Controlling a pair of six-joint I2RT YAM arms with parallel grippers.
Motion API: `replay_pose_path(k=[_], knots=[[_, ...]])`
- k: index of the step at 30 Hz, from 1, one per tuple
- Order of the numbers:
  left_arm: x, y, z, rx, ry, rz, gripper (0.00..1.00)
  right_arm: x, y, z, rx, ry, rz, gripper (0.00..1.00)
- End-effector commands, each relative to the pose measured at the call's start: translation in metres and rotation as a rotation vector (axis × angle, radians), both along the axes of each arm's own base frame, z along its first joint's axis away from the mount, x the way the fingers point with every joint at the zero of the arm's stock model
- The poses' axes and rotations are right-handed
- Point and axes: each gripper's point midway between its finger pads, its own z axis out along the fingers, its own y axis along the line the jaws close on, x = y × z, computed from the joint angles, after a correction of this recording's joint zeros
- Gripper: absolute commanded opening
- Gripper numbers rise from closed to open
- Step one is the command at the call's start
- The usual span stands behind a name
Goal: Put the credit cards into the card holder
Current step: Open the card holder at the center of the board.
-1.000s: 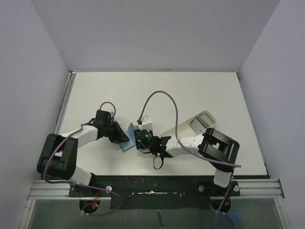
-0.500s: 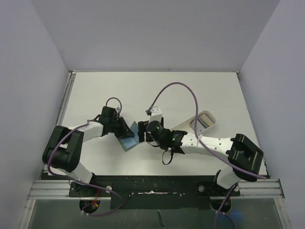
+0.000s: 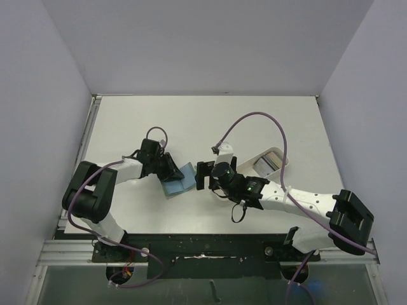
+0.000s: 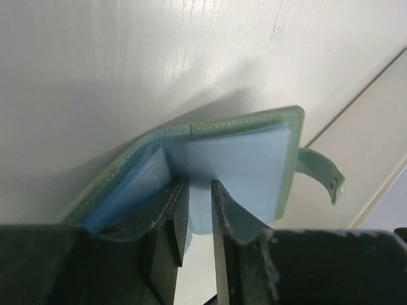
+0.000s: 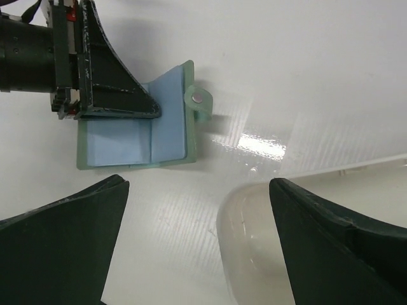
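Only the top view shows credit cards (image 3: 267, 166) in the tray (image 3: 285, 160) at right. Card holder (image 5: 137, 136) lies open. Left gripper (image 4: 197, 184) narrow, grip unclear. Right gripper (image 5: 198, 184) gapes wide.

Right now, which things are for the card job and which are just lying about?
For the job: card holder, lying open; cards, seemingly inside the white oval tray; left gripper, at the holder; right gripper, open.
Just lying about: the white oval tray itself; table.

Overhead view wide; both wrist views close, sharing card holder (image 5: 137, 143).
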Motion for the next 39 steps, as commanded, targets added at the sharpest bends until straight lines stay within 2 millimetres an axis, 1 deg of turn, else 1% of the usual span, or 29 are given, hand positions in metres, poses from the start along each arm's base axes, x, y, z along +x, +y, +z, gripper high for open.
replay_pose_path(k=[1, 5, 9, 13, 17, 24, 28, 31, 36, 39], knots=[[0.019, -0.014, 0.011, -0.015, -0.076, -0.038, 0.22, 0.002, -0.01, 0.013, 0.037, -0.028, -0.034, 0.98], [0.013, -0.011, -0.001, 0.075, -0.048, -0.069, 0.26, -0.004, -0.023, 0.008, 0.033, -0.011, -0.046, 0.98], [0.002, 0.0, -0.013, 0.166, -0.002, -0.077, 0.27, -0.009, -0.034, 0.013, 0.059, -0.02, -0.06, 0.98], [-0.01, 0.005, -0.016, 0.219, 0.016, -0.099, 0.28, -0.01, -0.043, 0.017, 0.064, -0.027, -0.08, 0.98], [-0.025, 0.003, -0.014, 0.221, 0.018, -0.142, 0.29, -0.012, -0.049, 0.018, 0.066, -0.025, -0.095, 0.98], [-0.049, 0.005, -0.016, 0.256, 0.043, -0.221, 0.29, -0.016, -0.058, 0.04, 0.075, -0.033, -0.103, 0.98], [-0.064, -0.002, -0.009, 0.204, 0.031, -0.27, 0.29, -0.018, -0.066, 0.047, 0.076, -0.042, -0.116, 0.98], [-0.07, -0.009, 0.003, 0.17, 0.003, -0.295, 0.3, -0.021, -0.069, 0.047, 0.078, -0.035, -0.121, 0.98], [-0.062, -0.021, 0.031, 0.106, -0.077, -0.301, 0.32, -0.023, -0.066, 0.047, 0.096, -0.021, -0.114, 0.98], [-0.053, -0.02, 0.043, 0.128, -0.096, -0.281, 0.35, -0.023, -0.064, 0.05, 0.107, -0.019, -0.11, 0.98]])
